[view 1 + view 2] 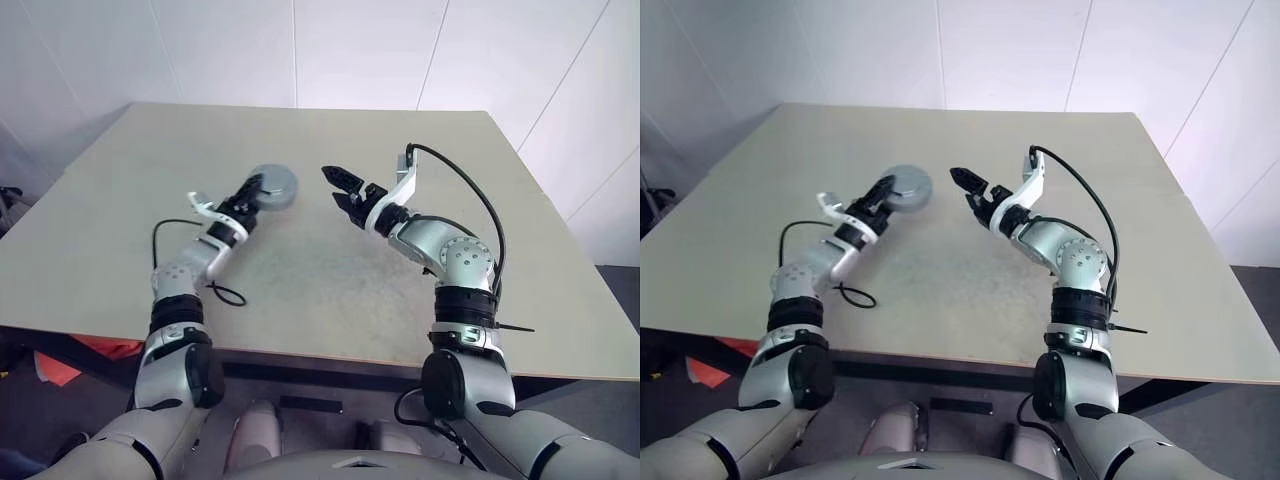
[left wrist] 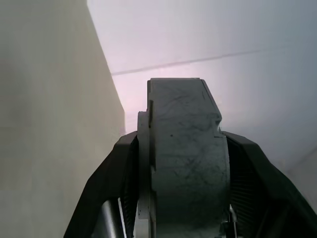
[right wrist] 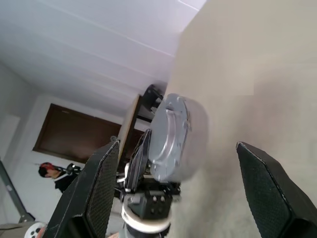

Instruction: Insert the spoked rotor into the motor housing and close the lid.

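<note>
My left gripper is shut on a round grey metal part, the motor housing, at the table's middle left. In the left wrist view the housing stands edge-on between the two black fingers. The right wrist view shows its smooth grey face tilted, held up clear of the tabletop. My right gripper hangs open just right of the housing, pointing at it, nothing between its fingers. The spoked rotor is out of view. The lid cannot be told apart from the housing.
The beige table ends in a front edge near the robot and slanted side edges. A black cable loops on it beside the left forearm. White walls stand behind the far edge.
</note>
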You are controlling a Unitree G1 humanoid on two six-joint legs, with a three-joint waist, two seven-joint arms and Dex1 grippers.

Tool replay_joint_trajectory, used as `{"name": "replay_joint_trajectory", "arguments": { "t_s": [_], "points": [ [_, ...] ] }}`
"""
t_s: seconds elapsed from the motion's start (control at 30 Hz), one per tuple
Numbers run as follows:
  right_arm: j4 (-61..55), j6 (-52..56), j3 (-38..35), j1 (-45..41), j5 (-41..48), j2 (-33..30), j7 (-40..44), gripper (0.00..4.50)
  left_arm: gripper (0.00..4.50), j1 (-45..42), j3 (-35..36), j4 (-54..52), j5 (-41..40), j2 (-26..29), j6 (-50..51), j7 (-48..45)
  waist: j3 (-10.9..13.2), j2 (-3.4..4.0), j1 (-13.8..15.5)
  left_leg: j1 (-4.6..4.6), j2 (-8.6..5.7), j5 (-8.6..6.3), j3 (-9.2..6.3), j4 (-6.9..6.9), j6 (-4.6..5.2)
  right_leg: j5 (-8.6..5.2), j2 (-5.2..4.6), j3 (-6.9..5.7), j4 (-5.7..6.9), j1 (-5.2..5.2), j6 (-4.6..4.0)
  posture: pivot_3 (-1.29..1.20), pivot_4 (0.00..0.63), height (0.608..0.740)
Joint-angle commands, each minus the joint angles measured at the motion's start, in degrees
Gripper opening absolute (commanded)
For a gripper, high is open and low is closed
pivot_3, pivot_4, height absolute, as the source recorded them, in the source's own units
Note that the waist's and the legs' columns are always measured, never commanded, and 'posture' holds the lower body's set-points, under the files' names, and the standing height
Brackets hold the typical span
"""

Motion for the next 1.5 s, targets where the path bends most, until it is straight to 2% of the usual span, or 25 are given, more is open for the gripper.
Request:
{"name": "replay_joint_trajectory", "arguments": {
  "t_s": [0.03, 0.3, 0.33, 0.5, 0.6, 0.77, 0.93, 1.07, 1.2, 1.23, 1.27, 1.33, 1.4, 1.5],
  "points": [
    [-0.04, -0.68, 0.00, -1.45, -0.53, 0.00, 0.93, 4.27, 2.08, -2.90, 3.00, 4.71, 2.48, 3.72, -8.62, 1.24, 0.00, -0.02, 0.03, -0.02, 0.00, 0.00, -0.04, 0.00, 0.00, 0.00, 0.00, 0.00, -0.02, 0.00, 0.00, 0.00, 0.000, 0.740],
    [1.49, -0.67, 0.22, -2.30, -1.93, 0.34, 1.84, 4.27, 2.08, -4.17, 5.13, 12.17, 6.61, 6.97, -15.96, 2.38, 0.05, -0.24, 0.71, -0.19, -0.05, -0.02, -0.17, 0.06, 0.03, 0.00, -0.06, -0.12, -0.05, 0.03, 0.00, 0.00, 0.000, 0.740],
    [1.64, -0.64, 0.22, -2.39, -2.06, 0.38, 1.96, 4.27, 2.82, -4.20, 5.12, 12.31, 6.97, 7.02, -16.34, 2.28, 0.04, -0.24, 0.60, -0.18, -0.04, -0.02, -0.23, 0.11, 0.03, 0.01, -0.06, -0.11, -0.02, 0.03, 0.00, 0.00, 0.000, 0.740],
    [2.46, -0.66, 0.28, -2.89, -2.80, 0.67, 2.39, 4.27, 4.48, -4.37, 5.55, 14.74, 9.48, 8.16, -20.38, 5.70, 0.04, -0.25, 0.45, -0.04, 0.01, 0.02, -0.54, 0.15, -0.04, 0.03, -0.05, -0.11, 0.12, 0.07, -0.03, 0.00, 0.000, 0.740],
    [2.93, -0.52, 0.17, -3.12, -3.23, 0.70, 2.76, 4.27, 4.48, -4.65, 5.85, 15.92, 10.38, 9.09, -21.86, 6.15, 0.04, -0.24, -0.05, 0.19, 0.06, 0.06, -0.58, 0.13, -0.11, 0.04, -0.04, -0.10, 0.13, 0.20, -0.06, 0.00, 0.000, 0.740],
    [4.03, -0.04, 0.25, -3.52, -4.27, 0.42, 3.41, 4.27, 4.48, -6.23, 6.80, 18.11, 12.00, 14.14, -26.99, 7.53, 0.04, -0.25, -1.12, 0.34, 0.09, 0.06, -0.58, 0.12, -0.12, 0.04, -0.02, -0.10, 0.13, 0.31, -0.08, 0.00, 0.000, 0.740],
    [2.66, -1.37, 2.78, -3.28, -7.96, -0.74, 7.23, 4.27, 4.48, -8.05, 4.76, 19.34, 15.49, 17.78, -30.34, 5.76, 0.05, -0.25, -0.86, 0.31, 0.06, 0.06, -0.59, 0.03, -0.12, 0.06, -0.01, -0.10, 0.08, 0.30, -0.11, 0.00, 0.000, 0.740],
    [-1.81, -11.24, 12.82, -0.25, -21.65, -5.16, 13.93, 4.27, 4.48, -7.93, -2.70, 15.08, 22.65, 16.16, -33.45, -0.13, 0.05, -0.26, 0.19, 0.30, -0.03, 0.06, -0.61, 0.03, -0.11, 0.06, -0.09, -0.10, 0.01, 0.41, -0.11, 0.00, 0.000, 0.740],
    [-1.34, -25.31, 20.11, 2.58, -37.55, -14.12, 18.00, 4.27, 4.48, -3.39, -17.05, 1.72, 30.05, 11.69, -31.04, -12.48, 0.11, -0.45, 1.49, 0.30, -0.06, 0.06, -0.63, 0.09, -0.12, 0.09, -0.20, -0.13, -0.08, 0.57, -0.04, 0.00, 0.000, 0.740],
    [-1.77, -28.61, 21.72, 3.93, -40.09, -17.71, 22.43, 4.27, 4.48, -1.49, -21.18, -2.76, 31.18, 11.16, -28.55, -15.91, 0.13, -0.48, 1.91, 0.28, -0.09, 0.06, -0.63, 0.13, -0.12, 0.08, -0.24, -0.13, -0.10, 0.59, -0.05, 0.00, 0.000, 0.740],
    [-3.53, -32.03, 23.75, 6.52, -41.67, -22.27, 29.84, 4.27, 4.48, 0.60, -26.11, -7.34, 33.76, 11.04, -27.13, -18.13, 0.14, -0.49, 2.12, 0.24, -0.15, 0.06, -0.62, 0.17, -0.11, 0.08, -0.28, -0.13, -0.13, 0.60, -0.06, 0.00, 0.000, 0.740],
    [-6.13, -36.88, 25.52, 11.53, -43.78, -29.51, 39.62, 4.27, 4.48, 4.47, -35.92, -14.72, 41.04, 11.68, -27.75, -21.08, 0.14, -0.50, 2.27, 0.19, -0.22, 0.01, -0.59, 0.19, -0.03, 0.09, -0.36, -0.12, -0.21, 0.64, -0.06, 0.00, 0.000, 0.740],
    [-5.67, -38.72, 25.58, 14.11, -45.17, -33.90, 43.89, 4.27, 4.48, 7.35, -42.48, -19.58, 45.92, 12.20, -28.90, -23.37, 0.14, -0.48, 1.82, 0.31, -0.19, -0.12, -0.60, 0.19, 0.18, 0.18, -0.32, -0.11, -0.32, 0.75, 0.13, 0.00, 0.000, 0.740],
    [-5.39, -39.65, 25.09, 16.01, -45.53, -36.49, 48.99, 4.27, 4.48, 9.93, -46.49, -21.09, 49.05, 12.57, -30.77, -26.34, 0.17, -0.44, -0.18, 0.39, 0.05, -0.11, -0.57, 0.19, 0.19, 0.16, -0.02, -0.05, -0.23, 0.61, 0.04, 0.00, 0.000, 0.740]
  ]
}}
